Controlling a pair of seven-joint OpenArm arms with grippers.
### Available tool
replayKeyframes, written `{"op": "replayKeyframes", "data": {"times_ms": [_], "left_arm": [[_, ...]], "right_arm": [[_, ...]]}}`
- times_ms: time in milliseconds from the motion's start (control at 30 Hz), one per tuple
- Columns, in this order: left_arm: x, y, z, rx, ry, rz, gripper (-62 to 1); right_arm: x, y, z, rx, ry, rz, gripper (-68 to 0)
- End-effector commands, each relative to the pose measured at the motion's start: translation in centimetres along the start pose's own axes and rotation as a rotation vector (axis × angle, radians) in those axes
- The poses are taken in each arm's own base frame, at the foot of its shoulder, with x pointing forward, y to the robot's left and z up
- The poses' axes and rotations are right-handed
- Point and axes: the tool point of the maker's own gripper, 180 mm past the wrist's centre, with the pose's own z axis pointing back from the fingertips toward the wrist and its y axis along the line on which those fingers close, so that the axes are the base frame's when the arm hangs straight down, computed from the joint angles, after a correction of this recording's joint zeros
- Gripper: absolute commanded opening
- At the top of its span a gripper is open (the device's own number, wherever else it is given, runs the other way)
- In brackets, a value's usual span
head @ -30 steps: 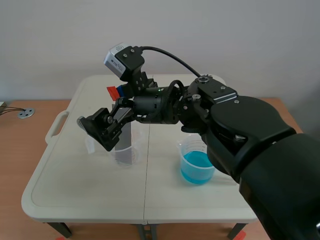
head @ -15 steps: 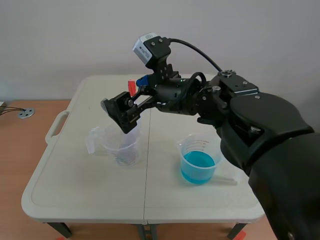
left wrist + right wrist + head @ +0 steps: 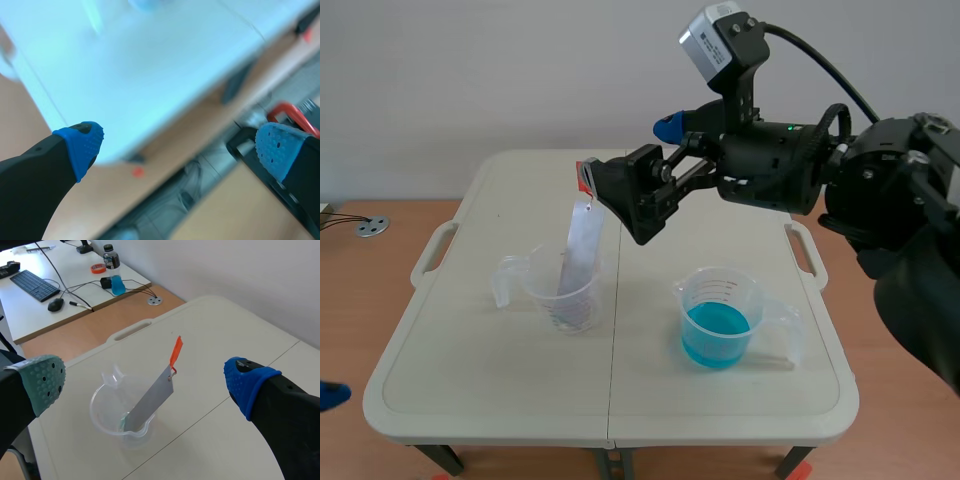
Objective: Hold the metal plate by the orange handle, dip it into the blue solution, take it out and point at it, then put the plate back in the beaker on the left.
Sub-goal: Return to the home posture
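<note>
The metal plate [image 3: 578,245] leans in the clear beaker [image 3: 565,292] on the table's left half, its orange handle [image 3: 586,176] sticking up above the rim, and nothing grips it. The beaker of blue solution [image 3: 718,322] stands on the right half. My right gripper [image 3: 645,165] hangs open in the air, above and to the right of the handle. The right wrist view has the plate [image 3: 152,400], handle [image 3: 176,351] and beaker [image 3: 112,412] ahead of my right gripper [image 3: 144,382]. My left gripper [image 3: 180,146] is open and empty, low off the table's near left corner [image 3: 328,395].
The white folding table [image 3: 500,370] has carry handles at both sides. Beyond its left side stands a desk [image 3: 65,290] with a keyboard, a mouse, cables and a bottle. The left wrist view is blurred, with the table's edge [image 3: 125,75] and floor below.
My right gripper has risen and pulled back to the right, away from the left beaker. The plate stays behind, leaning in that beaker on its own.
</note>
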Motion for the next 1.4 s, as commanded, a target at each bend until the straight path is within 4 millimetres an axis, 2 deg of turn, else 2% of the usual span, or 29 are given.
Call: {"op": "replayKeyframes", "data": {"times_ms": [0, 167, 333, 433, 633, 733, 967, 1100, 1367], "left_arm": [[3.4, 0.6, -0.7, 0.012, -0.102, -0.013, 1.4], [9.0, 1.6, -1.3, 0.028, -0.248, -0.085, 1.4], [13.8, 1.7, -1.2, 0.032, -0.383, -0.105, 1.4], [15.9, 1.1, -1.2, 0.016, -0.439, -0.123, 1.4], [18.8, -0.9, -1.3, -0.025, -0.525, -0.119, 1.4], [19.5, -1.5, -1.5, -0.021, -0.538, -0.092, 1.4], [19.0, -2.7, -3.1, -0.038, -0.47, -0.039, 1.4], [18.9, -3.3, -3.3, -0.056, -0.456, -0.033, 1.4], [18.7, -3.3, -3.4, -0.056, -0.448, -0.033, 1.4]], "right_arm": [[0.4, 0.0, 1.0, -0.007, -0.013, 0.002, -1.1], [-0.3, 1.5, 3.7, -0.011, 0.007, 0.0, -1.1], [-0.8, 2.9, 6.5, -0.02, 0.03, 0.003, -1.1], [-1.0, 3.6, 8.0, -0.027, 0.048, 0.003, -1.1], [-1.1, 5.2, 10.5, -0.02, 0.065, -0.021, -1.2], [-1.8, 5.9, 11.4, -0.018, 0.086, -0.041, -1.2], [-3.3, 6.7, 12.7, -0.034, 0.112, -0.111, -1.2], [-3.5, 7.1, 13.0, -0.035, 0.107, -0.13, -1.2], [-3.5, 7.0, 13.0, -0.035, 0.106, -0.129, -1.2]]}}
